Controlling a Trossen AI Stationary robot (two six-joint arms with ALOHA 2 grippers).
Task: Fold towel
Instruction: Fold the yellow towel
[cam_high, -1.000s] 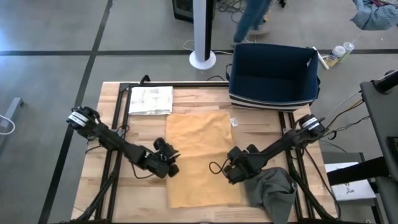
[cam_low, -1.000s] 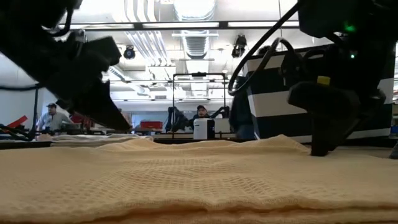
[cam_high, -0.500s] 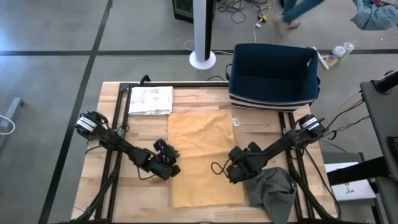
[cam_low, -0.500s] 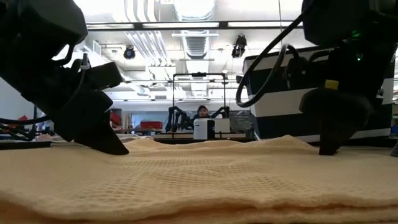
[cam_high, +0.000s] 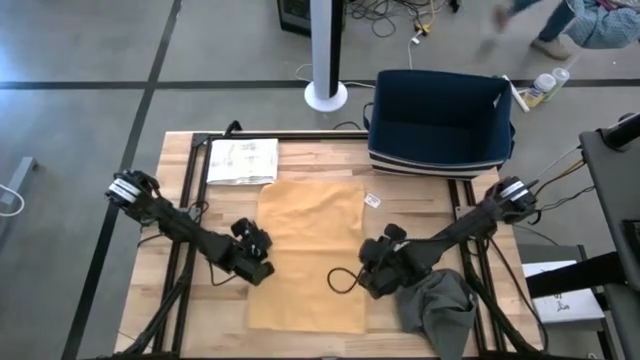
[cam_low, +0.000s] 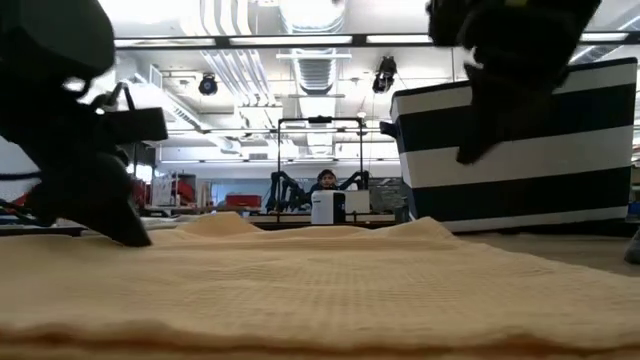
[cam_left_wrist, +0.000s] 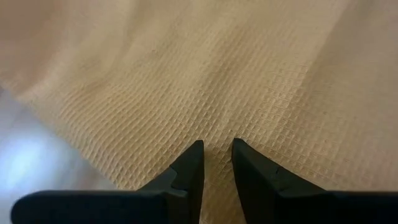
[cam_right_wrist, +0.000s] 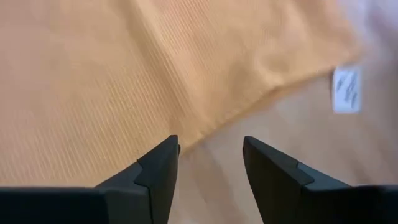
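The tan towel (cam_high: 308, 252) lies flat on the middle of the wooden table (cam_high: 190, 315), reaching toward its front edge. The left gripper (cam_high: 256, 252) sits low at the towel's left edge, its 2 fingers (cam_left_wrist: 189, 171) narrowly apart on the weave, pinching nothing that shows. The right gripper (cam_high: 381, 262) hangs above the towel's right edge, jaws parted and empty. A navy striped bin (cam_high: 440, 125) stands at the back right corner, contents unseen; a grey cloth (cam_high: 435, 305) lies at the front right.

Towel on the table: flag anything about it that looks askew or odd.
The tan towel lies skewed on the table, its edges not parallel with the table's, and its near edge narrower than the far one. In the low view its far edge shows humps rather than lying flat. No damage shows.
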